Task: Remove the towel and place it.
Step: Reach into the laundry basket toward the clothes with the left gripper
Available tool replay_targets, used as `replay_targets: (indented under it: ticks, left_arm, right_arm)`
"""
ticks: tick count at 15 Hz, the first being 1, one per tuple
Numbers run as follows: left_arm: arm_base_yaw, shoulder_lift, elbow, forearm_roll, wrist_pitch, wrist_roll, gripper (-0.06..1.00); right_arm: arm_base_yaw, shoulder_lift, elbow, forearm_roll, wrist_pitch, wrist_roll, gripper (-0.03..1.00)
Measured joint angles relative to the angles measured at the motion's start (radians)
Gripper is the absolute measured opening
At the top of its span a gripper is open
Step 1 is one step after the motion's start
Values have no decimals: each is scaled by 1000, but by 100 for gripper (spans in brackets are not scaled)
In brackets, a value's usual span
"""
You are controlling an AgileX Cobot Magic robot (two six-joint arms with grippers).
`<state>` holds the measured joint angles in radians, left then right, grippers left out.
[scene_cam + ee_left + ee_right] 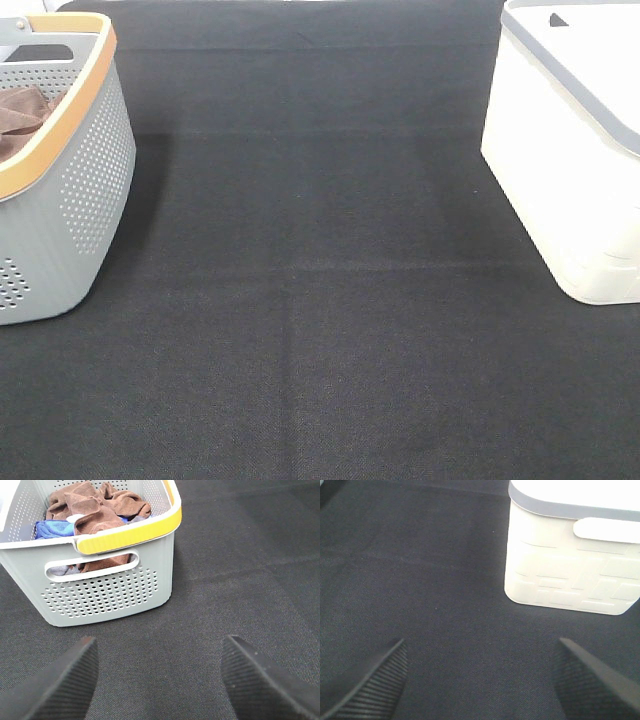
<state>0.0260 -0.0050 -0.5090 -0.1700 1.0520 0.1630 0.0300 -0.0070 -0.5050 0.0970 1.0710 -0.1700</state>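
Overhead view: grey basket (85, 200), perforated walls and a yellow-orange rim band, stood at the far left edge of the black table cover (320, 300). The white bin (560, 160) with its grey rim stood at the far right, well apart from the basket, with open cloth between them. I could not tell whether the bin's top was open or lidded.

Brown towel (95, 507) lay bunched inside the basket, on top of the pile and reaching up to about rim level. A blue cloth (52, 527) sat just beside it, partly tucked under its edge. More brown fabric showed through the handle slot in the basket's near end wall.

Left gripper (160, 647): pincer spread wide, nothing between the ribbed pads, hanging over bare cloth near the handled end of the basket and touching neither basket nor towel.

Right gripper (481, 647): pincer likewise spread wide and holding nothing, over bare cloth near the bin, apart from its wall.
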Motion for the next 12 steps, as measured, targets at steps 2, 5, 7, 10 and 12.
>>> replay_targets:
  ticks: [2,5,7,10,12]
  left_arm:
    - [0,0,0,0,0,0,67]
    - [0,0,0,0,0,0,67]
    - [0,0,0,0,0,0,67]
    - [0,0,0,0,0,0,67]
    - [0,0,0,0,0,0,67]
  right_arm:
    - [0,0,0,0,0,0,75]
    - [0,0,0,0,0,0,75]
    - [0,0,0,0,0,0,75]
    - [0,0,0,0,0,0,75]
    - [0,0,0,0,0,0,75]
